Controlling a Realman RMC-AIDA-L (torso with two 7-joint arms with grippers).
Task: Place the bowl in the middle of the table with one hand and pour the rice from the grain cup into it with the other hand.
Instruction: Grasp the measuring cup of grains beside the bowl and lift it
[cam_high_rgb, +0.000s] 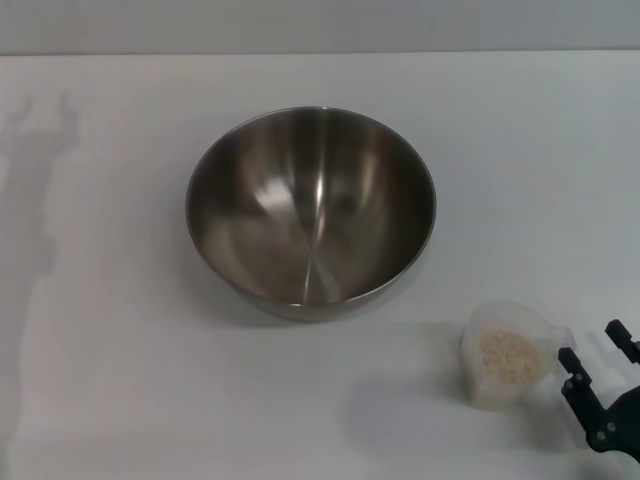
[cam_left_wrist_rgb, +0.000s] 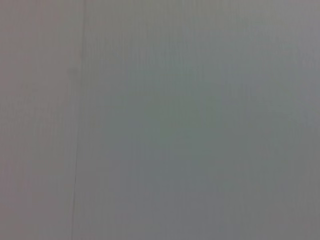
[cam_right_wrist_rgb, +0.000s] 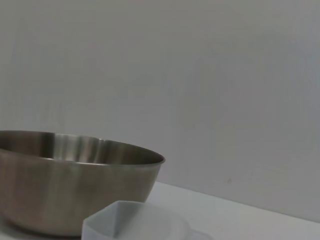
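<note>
Head view | right gripper (cam_high_rgb: 597, 362) open, low beside grain cup (cam_high_rgb: 505, 352)

The bowl (cam_high_rgb: 310, 210) is shiny silver-grey metal, darker and a bit brown inside, with bright streaks of light. The table (cam_high_rgb: 120, 380) is plain white, with a soft grey shadow on the left side. The grain cup (cam_high_rgb: 508, 355) is see-through and milky white. The rice (cam_high_rgb: 508, 356) in it is pale beige with tiny speckles. The right gripper (cam_high_rgb: 600, 375) is black. The wall (cam_right_wrist_rgb: 200, 75) behind is plain light grey.
</note>
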